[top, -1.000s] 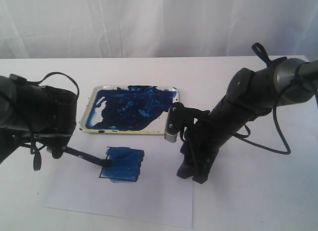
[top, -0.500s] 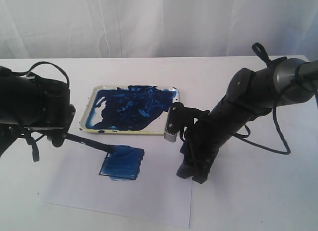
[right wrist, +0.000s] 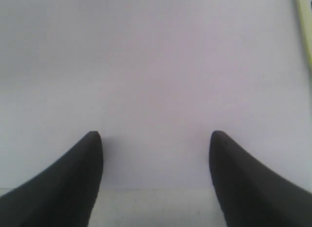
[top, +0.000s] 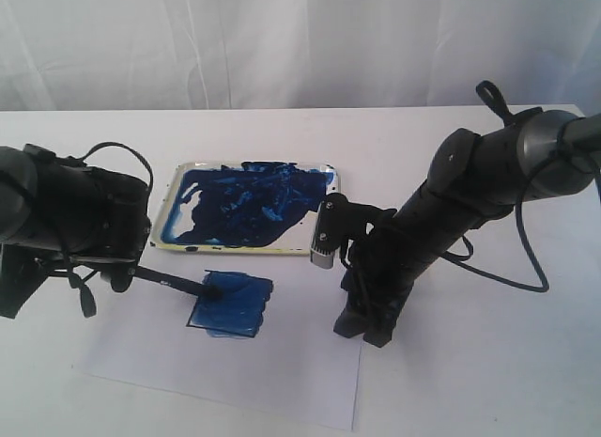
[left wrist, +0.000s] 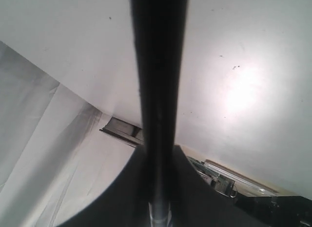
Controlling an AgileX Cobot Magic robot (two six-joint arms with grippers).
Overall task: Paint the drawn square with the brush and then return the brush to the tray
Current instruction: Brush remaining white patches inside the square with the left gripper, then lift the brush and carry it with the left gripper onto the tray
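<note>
The drawn square [top: 230, 304] on the white paper sheet [top: 272, 376] is filled with streaky blue paint. The thin black brush [top: 174, 283] slants from my left gripper [top: 127, 272] to the square's upper left corner, its tip resting on the paint. My left gripper is shut on the brush; in the left wrist view the brush shaft [left wrist: 158, 90] runs up the middle from the closed gripper [left wrist: 158, 188]. The white tray [top: 324, 245], smeared dark blue, lies just behind the paper. My right gripper [top: 362, 330] is open, fingertips down on the paper's right edge, nothing between them [right wrist: 156, 139].
The right arm [top: 451, 211] leans over the table right of the tray. A strip of the tray's yellowish rim [right wrist: 304, 27] shows in the right wrist view. White curtains hang behind the table, and bare white tabletop lies beyond the paper's edges.
My left arm lifted and came back down, sweeping the brush tip from the square's lower left to its upper left. The paper's near corner slid slightly left. The right arm stayed still.
</note>
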